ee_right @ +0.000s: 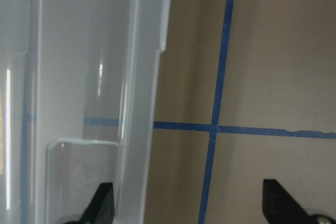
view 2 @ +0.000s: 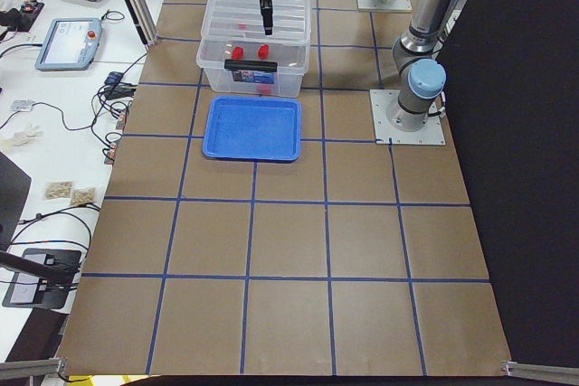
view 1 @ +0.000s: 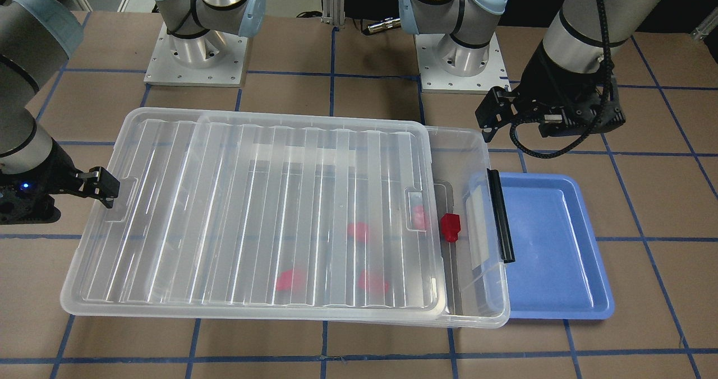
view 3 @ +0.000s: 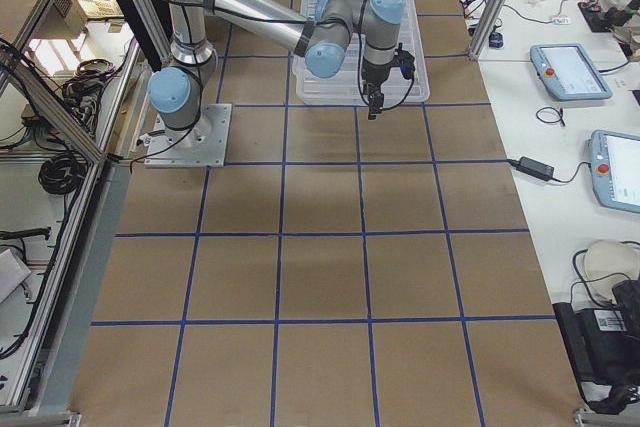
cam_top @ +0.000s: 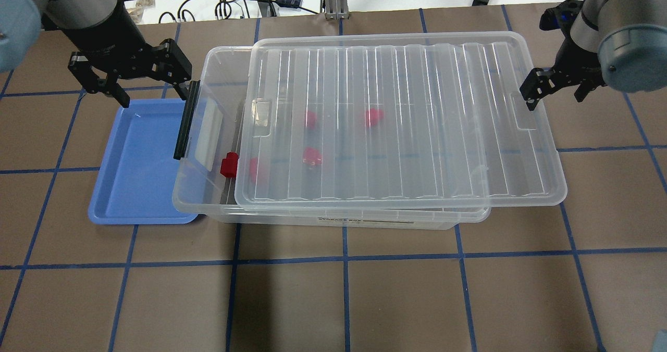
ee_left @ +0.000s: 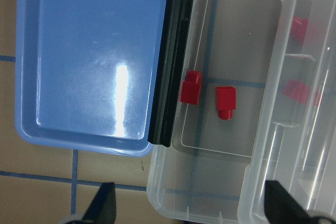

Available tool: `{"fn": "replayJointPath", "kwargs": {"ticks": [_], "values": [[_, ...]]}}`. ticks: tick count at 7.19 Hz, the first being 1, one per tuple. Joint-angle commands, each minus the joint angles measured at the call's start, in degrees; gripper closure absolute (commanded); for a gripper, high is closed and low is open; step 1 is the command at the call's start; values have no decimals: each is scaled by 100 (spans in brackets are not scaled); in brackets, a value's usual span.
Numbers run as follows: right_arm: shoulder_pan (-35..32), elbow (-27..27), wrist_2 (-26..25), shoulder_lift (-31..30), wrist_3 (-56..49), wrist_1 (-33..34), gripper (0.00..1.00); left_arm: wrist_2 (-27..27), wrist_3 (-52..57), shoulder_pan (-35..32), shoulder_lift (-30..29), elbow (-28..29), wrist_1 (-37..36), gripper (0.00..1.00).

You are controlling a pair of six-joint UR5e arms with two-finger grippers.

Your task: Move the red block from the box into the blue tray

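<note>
Overhead exterior shows the red block in the uncovered latch-end strip of the box, between 4 and 5 o'clock from the open, empty left gripper, which is far nearer than the open right gripper; the block's long axis apparently runs 12-to-6.

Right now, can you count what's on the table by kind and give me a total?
Red blocks: 5
Blue tray: 1
Clear box: 1
Ribbed lid: 1
Total: 8
</note>
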State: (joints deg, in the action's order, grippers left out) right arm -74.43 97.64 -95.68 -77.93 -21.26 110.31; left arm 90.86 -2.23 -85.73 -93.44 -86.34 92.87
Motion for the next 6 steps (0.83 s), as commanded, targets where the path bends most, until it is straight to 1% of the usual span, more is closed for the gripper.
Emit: {"fn": "replayJointPath", "kwargs": {"ticks": [1,3,6], "values": [[199,0,5,6,-159,-1,0,10,3,-23,-43,-31,29,0],[271,9,6,6,-299,-1,0,-16,30,-49,-60,-294,-93,0],[446,0,-12,-3,-466,-1,0,-51,161,-67,-200,-313,-120,0]]}}
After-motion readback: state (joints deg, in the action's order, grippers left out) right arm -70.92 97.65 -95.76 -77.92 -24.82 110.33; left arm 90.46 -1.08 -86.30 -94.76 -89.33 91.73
